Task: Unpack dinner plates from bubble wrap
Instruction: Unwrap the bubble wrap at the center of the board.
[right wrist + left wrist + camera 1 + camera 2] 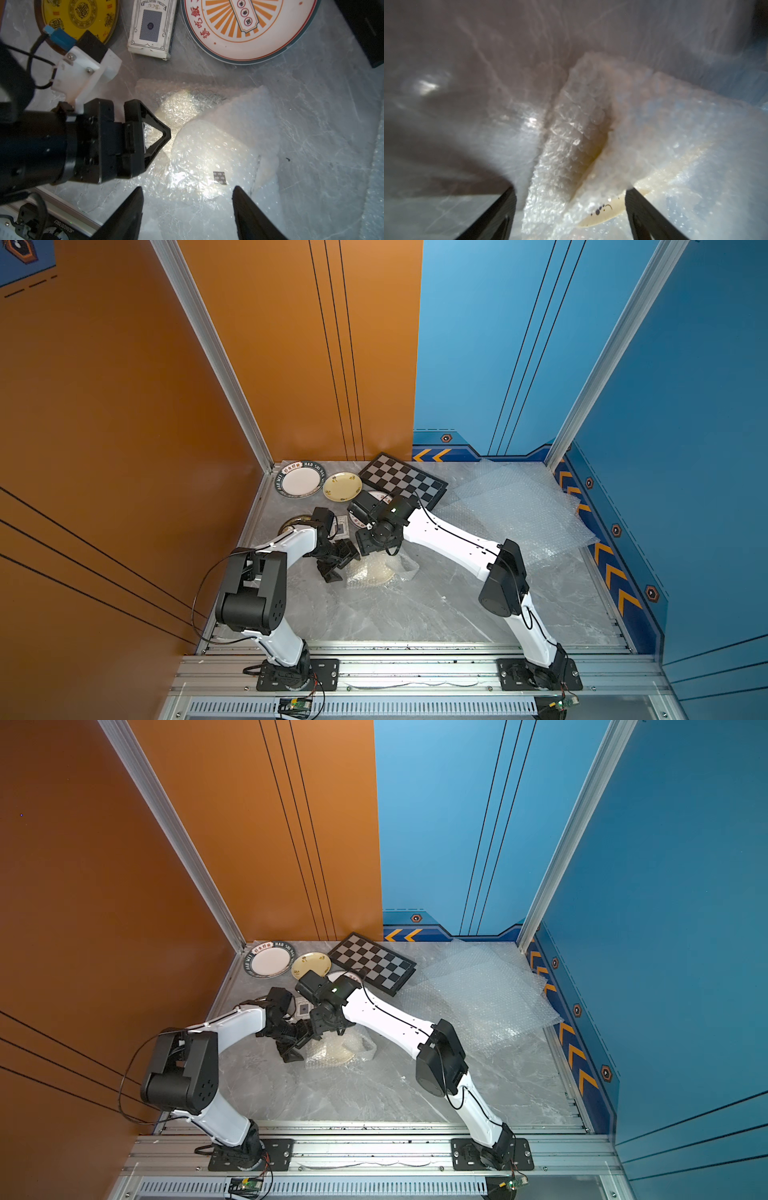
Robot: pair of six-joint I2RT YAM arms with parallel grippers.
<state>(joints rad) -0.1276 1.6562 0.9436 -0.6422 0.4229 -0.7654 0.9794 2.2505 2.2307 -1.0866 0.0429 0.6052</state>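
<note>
Surface: grey marble-look tabletop (415, 614), aluminium rail (415, 672) along the near edge.
Room: orange wall panel (124, 406) on the left, blue wall panel (498, 344) on the right, yellow chevrons (606, 568) low down.
Far left: round white plate with dark lettered rim (300, 480), pale yellow floral plate (342, 486) just right of it, both bare.
Far centre: black-grey checkerboard (401, 481); to its right, loose clear bubble wrap sheets (511, 510) lying flat.
Mid left: dark-rimmed yellow patterned plate (79, 16), white playing-card box (151, 27), white plate with orange sunburst (249, 27); partly hidden under the arms in both top views.
Centre: cream plate with dark sprig (600, 214), wrapped in crinkled bubble wrap (207, 145), a sliver of rim peeking out.
Left gripper (571, 189): jaws spread wide, straddling a raised fold of that wrap.
Right gripper (187, 190): jaws apart, poised above the bundle, gripping nothing.
Writing: "HAO SHI" and "MEI" on the lettered rim; "BCG" and "EXTRA SELECTED" on the box; red Chinese characters on the sunburst plate.
</note>
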